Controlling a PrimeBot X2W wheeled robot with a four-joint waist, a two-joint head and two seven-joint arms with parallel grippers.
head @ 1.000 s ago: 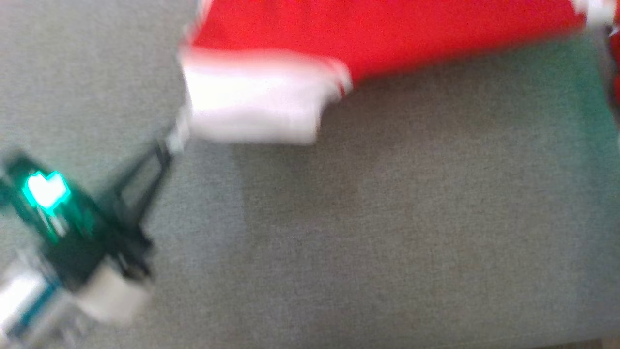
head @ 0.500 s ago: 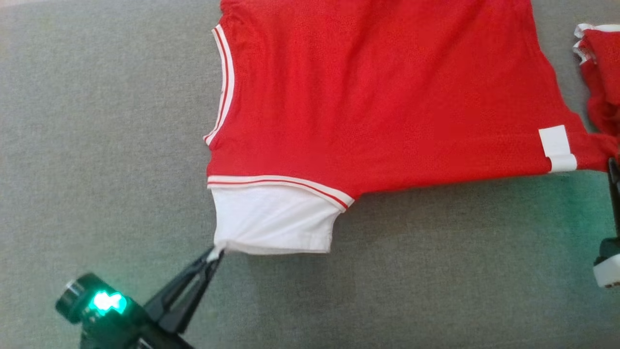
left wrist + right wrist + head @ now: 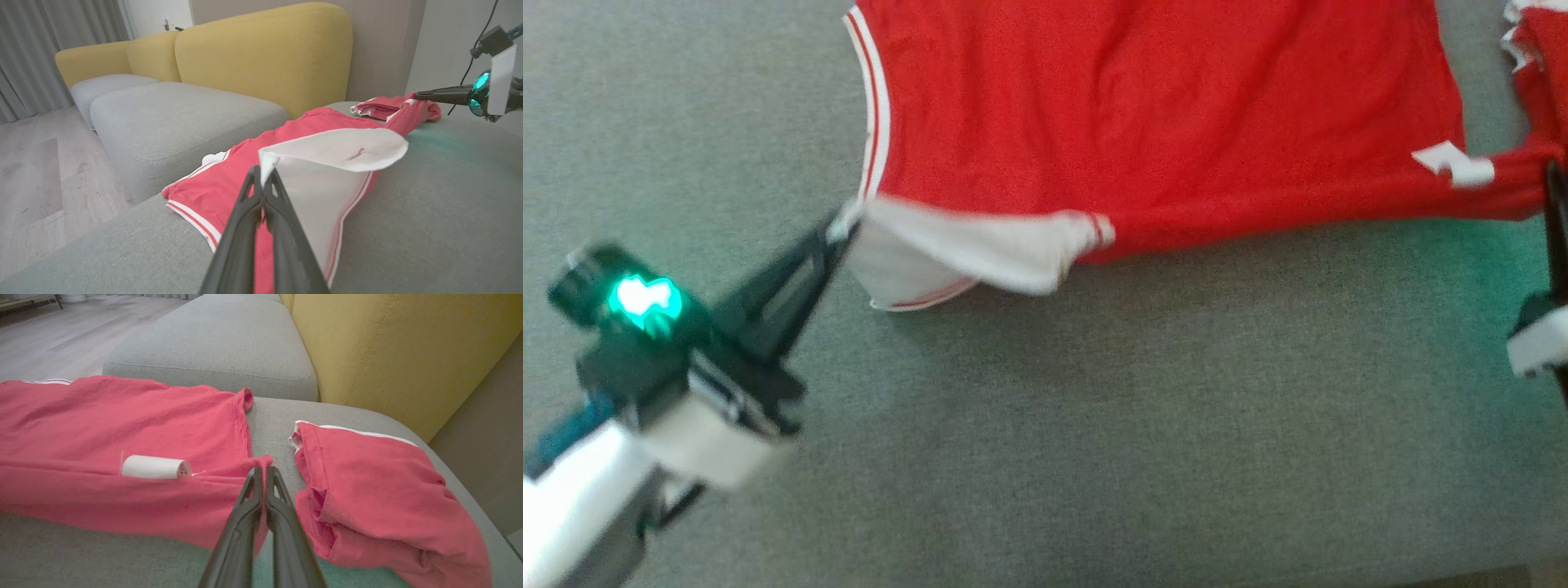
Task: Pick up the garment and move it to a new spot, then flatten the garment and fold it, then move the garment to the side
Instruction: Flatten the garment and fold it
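Head view: garment (image 3: 1160, 122) lies stretched across the grey sofa seat (image 3: 1176, 425), left end effector (image 3: 843, 230) clenched on its white sleeve edge, right end effector (image 3: 263, 470) pinching the far red corner, apparently keeping the near edge taut for folding.

Your work surface: a grey woven seat cushion (image 3: 1094, 425), flat, with a green glow on its right side in the head view. Lying on it, spread wide across the far part: the red garment (image 3: 1160, 122), white-and-red trim along its left edge, mostly flat with soft creases. Its white sleeve (image 3: 980, 249) and near hem sit lifted off the cushion. Just beside the garment's right end, apart by a narrow strip of grey, you'll see a second red piece (image 3: 380, 486), folded into a lumpy stack, also resting on the cushion.
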